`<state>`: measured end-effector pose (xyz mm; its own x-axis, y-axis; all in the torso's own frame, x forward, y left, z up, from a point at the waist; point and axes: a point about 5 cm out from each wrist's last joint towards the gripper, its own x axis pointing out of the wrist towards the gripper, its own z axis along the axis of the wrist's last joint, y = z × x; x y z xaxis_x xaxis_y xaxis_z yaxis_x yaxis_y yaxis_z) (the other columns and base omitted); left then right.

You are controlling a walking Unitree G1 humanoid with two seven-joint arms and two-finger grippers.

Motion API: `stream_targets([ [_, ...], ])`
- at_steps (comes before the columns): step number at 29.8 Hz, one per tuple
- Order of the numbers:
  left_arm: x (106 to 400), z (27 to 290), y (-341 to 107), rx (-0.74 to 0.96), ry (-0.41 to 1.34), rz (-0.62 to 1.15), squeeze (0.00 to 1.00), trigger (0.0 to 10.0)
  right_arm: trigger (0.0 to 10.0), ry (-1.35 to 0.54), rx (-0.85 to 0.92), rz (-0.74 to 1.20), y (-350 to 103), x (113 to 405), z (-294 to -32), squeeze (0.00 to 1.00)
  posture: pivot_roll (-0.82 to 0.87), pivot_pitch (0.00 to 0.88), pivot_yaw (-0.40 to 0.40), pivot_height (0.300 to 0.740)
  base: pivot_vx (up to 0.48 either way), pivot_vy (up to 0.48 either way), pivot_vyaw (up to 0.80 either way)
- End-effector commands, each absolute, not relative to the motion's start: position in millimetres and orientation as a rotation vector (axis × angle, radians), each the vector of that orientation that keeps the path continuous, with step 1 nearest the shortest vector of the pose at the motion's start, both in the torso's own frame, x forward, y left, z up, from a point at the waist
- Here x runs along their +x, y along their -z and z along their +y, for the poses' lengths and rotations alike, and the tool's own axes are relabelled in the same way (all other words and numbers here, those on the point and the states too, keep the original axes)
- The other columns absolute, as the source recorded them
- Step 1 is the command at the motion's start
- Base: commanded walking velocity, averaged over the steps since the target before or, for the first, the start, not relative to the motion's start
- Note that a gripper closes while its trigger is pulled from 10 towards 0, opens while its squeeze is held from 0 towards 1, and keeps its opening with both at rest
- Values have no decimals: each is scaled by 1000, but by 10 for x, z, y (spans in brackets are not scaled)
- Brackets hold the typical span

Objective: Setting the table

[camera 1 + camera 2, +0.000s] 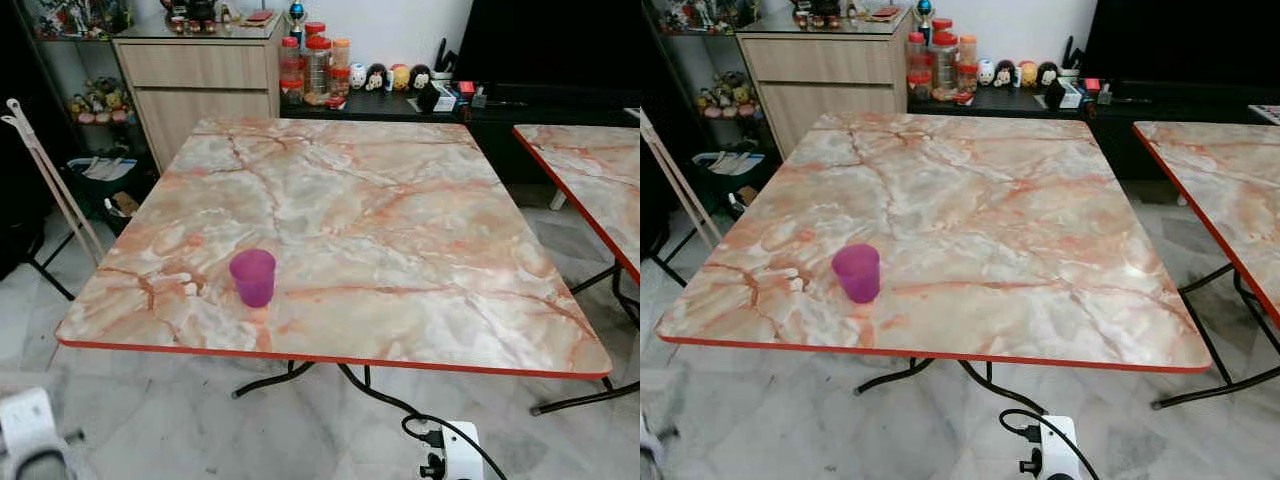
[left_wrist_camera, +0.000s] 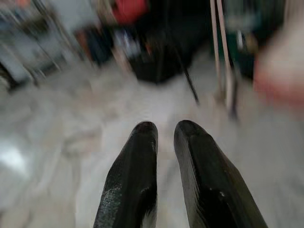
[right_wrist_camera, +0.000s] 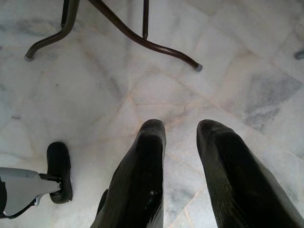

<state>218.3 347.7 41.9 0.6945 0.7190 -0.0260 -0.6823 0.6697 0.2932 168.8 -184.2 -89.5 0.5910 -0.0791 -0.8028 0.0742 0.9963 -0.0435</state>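
Observation:
A purple plastic cup (image 1: 252, 277) stands upright near the front left of a square marble-patterned table (image 1: 400, 220) with a red edge. Nothing else is on the tabletop. Both arms hang low in front of the table, below its edge; the left wrist (image 1: 30, 430) and right wrist (image 1: 450, 455) show at the bottom of the picture. In the blurred left wrist view, my left gripper (image 2: 165, 128) is nearly level, with a narrow gap between its fingers and nothing in it. Over the marble floor, my right gripper (image 3: 181, 126) is open and empty.
A second marble table (image 1: 590, 170) stands to the right, across a narrow gap. Behind are a wooden cabinet (image 1: 200, 70), several jars (image 1: 315, 65) and a low black unit. A folded rack (image 1: 50, 180) leans at the left. Curved table legs (image 3: 142, 40) stand on the floor ahead.

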Motion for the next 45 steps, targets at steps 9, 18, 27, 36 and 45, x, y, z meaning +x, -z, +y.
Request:
stream_targets([
  [9, 3175, 2729, -1370, 414, -391, -262, 0, 10000, 10000, 115, 13, 937, 902, 1667, -1862, 0, 3, 0, -1, 740, 0, 0, 0],
  [18, 3623, 2118, -1587, 186, -62, -189, 267, 10000, 10000, 137, 21, 935, 897, 1674, -1883, 0, -8, 0, 10, 740, 0, 0, 0],
  [27, 3723, 2057, -1752, 136, 139, -66, 1000, 10000, 10000, 151, 33, 929, 890, 1691, -1885, 0, -4, 0, 12, 740, 0, 0, 0],
  [36, 3645, 2183, -1900, 115, 273, 15, 1000, 10000, 10000, 138, 33, 940, 906, 1669, -1835, 0, 11, 0, 11, 740, 0, 0, 0],
  [45, 3606, 2122, -1732, 178, 343, 175, 1000, 10000, 10000, 131, 34, 936, 900, 1693, -1804, 0, 11, 0, 19, 740, 0, 0, 0],
])
